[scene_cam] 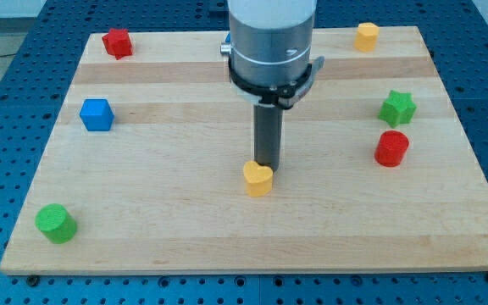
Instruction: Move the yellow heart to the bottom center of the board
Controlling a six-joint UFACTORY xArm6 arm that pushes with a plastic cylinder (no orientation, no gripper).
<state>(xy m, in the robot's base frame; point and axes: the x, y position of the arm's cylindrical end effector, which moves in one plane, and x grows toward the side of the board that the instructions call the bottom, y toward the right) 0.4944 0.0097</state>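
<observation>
Because the rod ends in a plain point with nothing to open or close, there is no grip to report: my tip only pushes. It stands on the board, the largest thing here, a pale wooden slab filling most of the view, with the arm's grey housing hanging above it.

The yellow heart lies just below my tip, toward the view's bottom, touching it or nearly so; I cannot tell which. That placing makes sense: the heart must go to the bottom centre, so I stand on its far side, ready to shove it down the view. It already sits near the board's middle line, so I judge the push needs to run almost straight toward the bottom edge.

Nothing stands in that path. The other blocks are all well apart from my tip: to the view's right, a red cylinder and above it a green star; to the left, a blue cube; far down to the left, a green cylinder. Up at the top corners sit a red block on the left and a second yellow block on the right, shapes unclear. One risk: the heart's rounded lobes may let it slip sideways off my tip.
</observation>
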